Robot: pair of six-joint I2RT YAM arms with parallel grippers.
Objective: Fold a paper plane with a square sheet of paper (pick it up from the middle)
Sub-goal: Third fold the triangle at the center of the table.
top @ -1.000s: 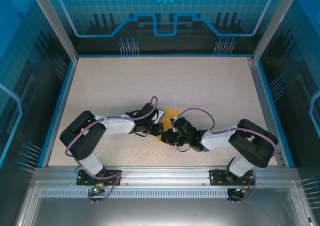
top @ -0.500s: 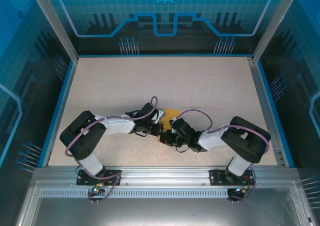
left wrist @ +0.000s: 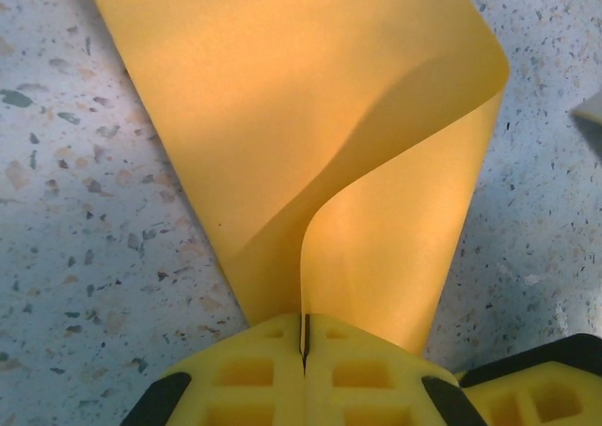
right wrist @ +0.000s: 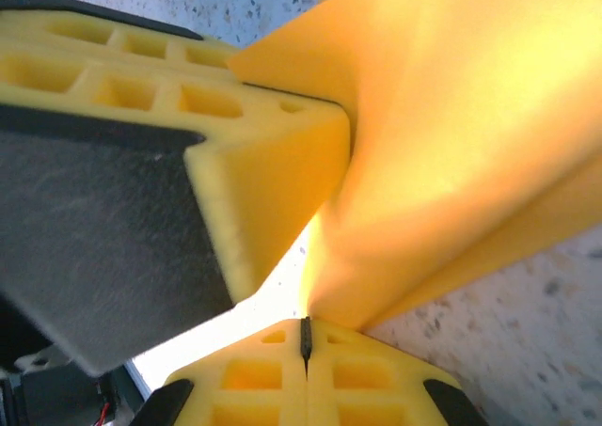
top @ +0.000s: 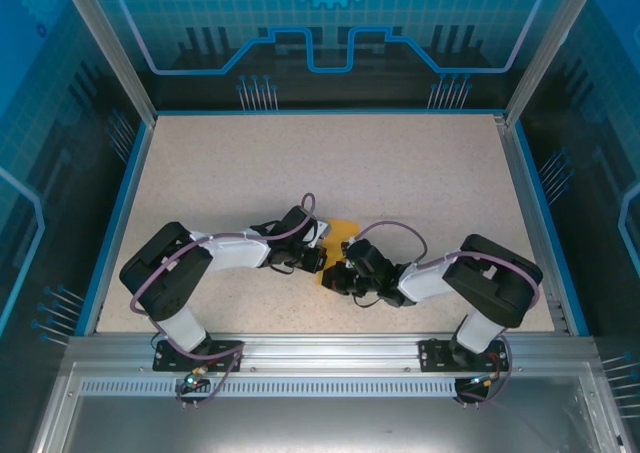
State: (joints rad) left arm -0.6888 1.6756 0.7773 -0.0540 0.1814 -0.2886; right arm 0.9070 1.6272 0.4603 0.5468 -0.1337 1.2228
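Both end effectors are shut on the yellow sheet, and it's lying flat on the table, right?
Not flat. The left end effector and right end effector are shut on the sheet, but it curls up off the table; the left wrist view shows it.

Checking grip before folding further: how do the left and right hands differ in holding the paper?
The left hand comes in from the left, the right hand from the right. Ahead of the left hand the paper curls over in a loop; at the right hand it leans off to one side. Both are shut on the paper.
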